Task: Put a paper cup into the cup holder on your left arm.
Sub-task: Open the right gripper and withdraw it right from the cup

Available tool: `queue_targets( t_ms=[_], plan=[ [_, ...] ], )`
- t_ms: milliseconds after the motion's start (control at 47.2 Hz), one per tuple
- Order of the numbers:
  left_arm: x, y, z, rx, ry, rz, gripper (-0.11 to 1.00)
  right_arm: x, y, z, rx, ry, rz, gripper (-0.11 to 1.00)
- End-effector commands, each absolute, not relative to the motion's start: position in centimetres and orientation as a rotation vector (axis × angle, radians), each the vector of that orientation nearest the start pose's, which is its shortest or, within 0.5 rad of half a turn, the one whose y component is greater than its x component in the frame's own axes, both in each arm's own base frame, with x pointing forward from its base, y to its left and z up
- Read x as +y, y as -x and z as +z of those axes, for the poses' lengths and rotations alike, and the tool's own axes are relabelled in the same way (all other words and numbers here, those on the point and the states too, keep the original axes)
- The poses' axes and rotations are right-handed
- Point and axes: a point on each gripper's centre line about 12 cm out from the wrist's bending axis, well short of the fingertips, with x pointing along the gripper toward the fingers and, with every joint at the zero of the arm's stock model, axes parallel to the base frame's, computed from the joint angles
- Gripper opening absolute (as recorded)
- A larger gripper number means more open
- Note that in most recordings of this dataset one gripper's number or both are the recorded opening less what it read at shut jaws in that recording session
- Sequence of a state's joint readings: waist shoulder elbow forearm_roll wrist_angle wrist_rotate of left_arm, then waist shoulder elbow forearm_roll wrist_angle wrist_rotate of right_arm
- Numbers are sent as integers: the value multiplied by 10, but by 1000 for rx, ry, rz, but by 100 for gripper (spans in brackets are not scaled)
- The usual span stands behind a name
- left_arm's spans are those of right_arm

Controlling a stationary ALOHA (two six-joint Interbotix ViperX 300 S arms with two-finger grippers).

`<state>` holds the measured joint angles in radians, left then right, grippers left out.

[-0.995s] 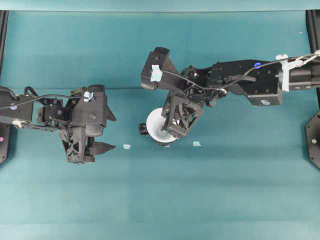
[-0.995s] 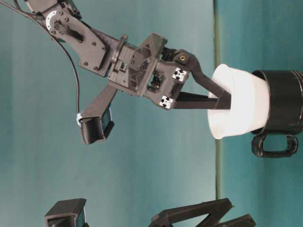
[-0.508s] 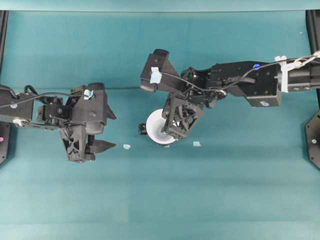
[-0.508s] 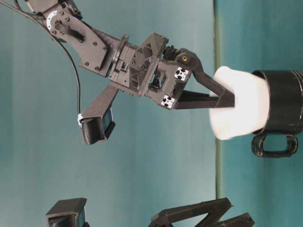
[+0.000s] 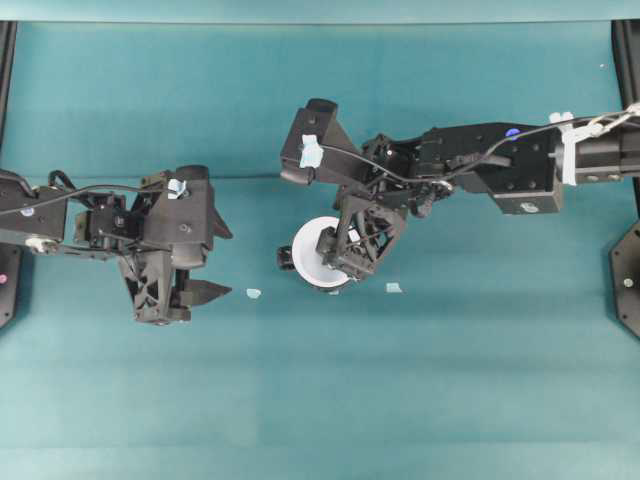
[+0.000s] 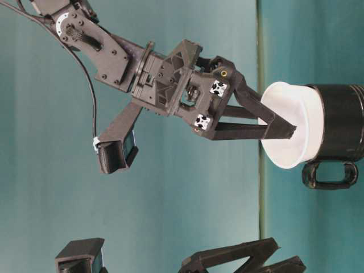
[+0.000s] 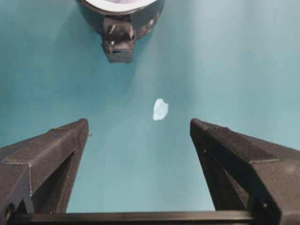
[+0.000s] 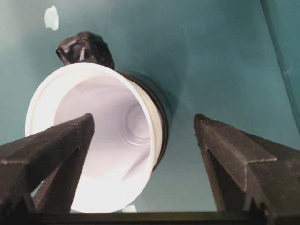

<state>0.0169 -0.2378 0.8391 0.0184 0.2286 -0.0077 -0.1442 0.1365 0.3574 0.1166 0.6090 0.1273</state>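
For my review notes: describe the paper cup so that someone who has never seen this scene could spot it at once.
Start at the teal table and find the right gripper near its middle, jaws spread. Under it stands the cup holder, a glossy black mug with a side handle. The paper cup sits nested in that mug: the only white, tapered, open-topped thing among black parts.

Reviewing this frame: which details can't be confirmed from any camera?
- How deep the white paper cup sits in the glossy black cup holder: the holder wall hides the cup's base in the table-level view.
- Overhead: the right gripper covers much of the cup.
- Left wrist view: the top edge cuts off the holder.
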Motion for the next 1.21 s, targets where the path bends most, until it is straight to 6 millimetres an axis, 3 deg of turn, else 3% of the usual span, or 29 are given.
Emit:
queue_targets(
  t_ms=[0,360,762,1186],
  plan=[
    [6,-319,183,804,-8,15,95,-51,-417,176,1060,-311,-188,91],
    [5,-319,183,804,-8,14,95,-53,-410,193,1030,-294,-190,90],
    [5,-318,182,805,2,18,95,-38,-383,217,999,-276,-158,90],
    [4,-317,182,807,1,14,95,-38,-350,248,875,-207,-160,91]
  ],
)
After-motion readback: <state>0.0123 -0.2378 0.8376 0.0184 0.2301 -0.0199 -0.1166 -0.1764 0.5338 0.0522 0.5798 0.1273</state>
